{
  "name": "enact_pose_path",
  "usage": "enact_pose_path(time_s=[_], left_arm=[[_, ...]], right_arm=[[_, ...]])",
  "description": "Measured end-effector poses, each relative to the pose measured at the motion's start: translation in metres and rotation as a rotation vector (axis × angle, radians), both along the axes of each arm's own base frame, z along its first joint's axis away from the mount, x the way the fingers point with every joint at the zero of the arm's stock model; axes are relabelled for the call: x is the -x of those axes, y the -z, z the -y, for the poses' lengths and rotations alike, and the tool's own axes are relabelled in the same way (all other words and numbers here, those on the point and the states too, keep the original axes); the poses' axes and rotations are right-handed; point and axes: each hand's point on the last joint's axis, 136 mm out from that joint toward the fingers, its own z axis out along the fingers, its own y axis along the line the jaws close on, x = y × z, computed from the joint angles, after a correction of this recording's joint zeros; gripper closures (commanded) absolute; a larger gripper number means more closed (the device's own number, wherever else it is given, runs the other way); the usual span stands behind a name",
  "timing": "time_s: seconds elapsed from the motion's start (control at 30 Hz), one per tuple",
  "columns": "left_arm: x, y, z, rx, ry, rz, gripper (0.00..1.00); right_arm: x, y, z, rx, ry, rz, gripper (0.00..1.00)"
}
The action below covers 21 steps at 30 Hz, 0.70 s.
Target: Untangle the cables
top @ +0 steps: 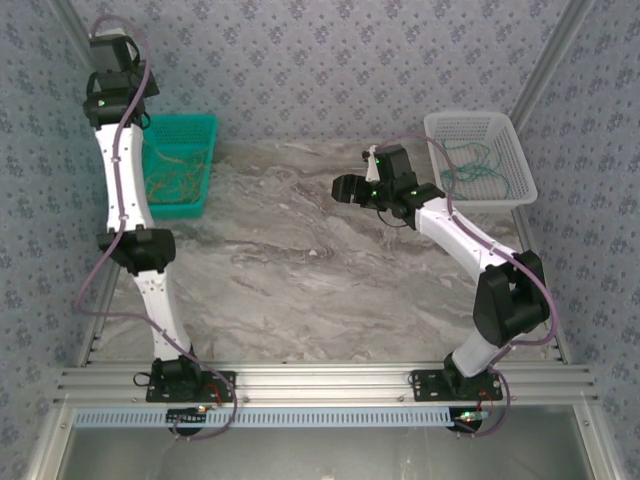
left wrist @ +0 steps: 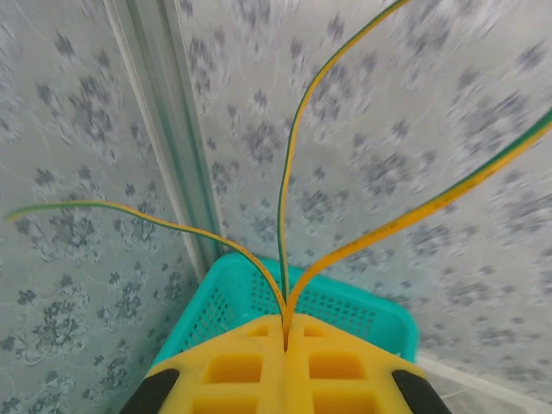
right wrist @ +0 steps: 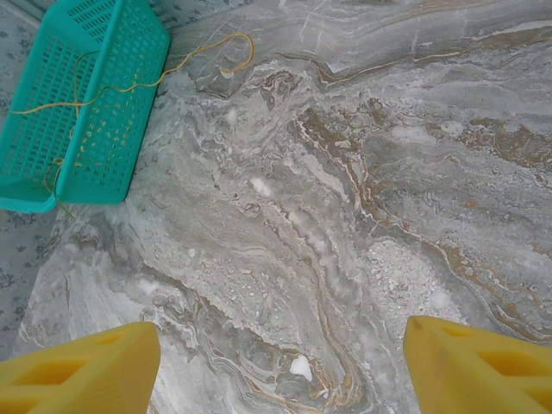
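A: Cables point(left wrist: 289, 172)?
B: three yellow-green strands clamped in left gripper point(left wrist: 285, 336), fanning out, teal basket point(left wrist: 345, 302) beyond it; tan strands point(top: 175, 180) in that basket, one trailing onto table point(right wrist: 345, 172)
A: right gripper point(right wrist: 280, 354)?
B: jaws wide, empty, over bare table; green strands point(top: 478, 165) in white basket point(top: 520, 195)

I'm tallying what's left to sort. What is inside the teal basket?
Thin orange-tan cables lie in the teal basket; one strand trails over its rim onto the table. The left arm covers the basket's left edge, so anything there is hidden.
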Motion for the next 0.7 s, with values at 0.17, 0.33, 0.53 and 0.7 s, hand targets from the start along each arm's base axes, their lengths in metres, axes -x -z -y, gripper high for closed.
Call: enact_pose_path(time_s=[0.17,0.33,0.53,0.7], left_arm=[[-0.023,0.148,-0.01,0.013,-0.015,-0.345,0.98],[-0.004,0.257,0.0,0.083,0.01,-0.631,0.64],[0.004,0.253,0.007,0.098,0.022,-0.646,0.12],[0.011,0.18,0.02,0.059,0.039,-0.524,0.17]], right_arm=[[0.002,0.002,0.0,0.002,-0.003,-0.003,0.23],[0.004,-0.003,0.0,-0.003,-0.003,0.007,0.23],[0.004,-0.004,0.0,-0.003,-0.005,0.008,0.23],[0.004,-0.004,0.0,-0.003,-0.005,0.008,0.23]])
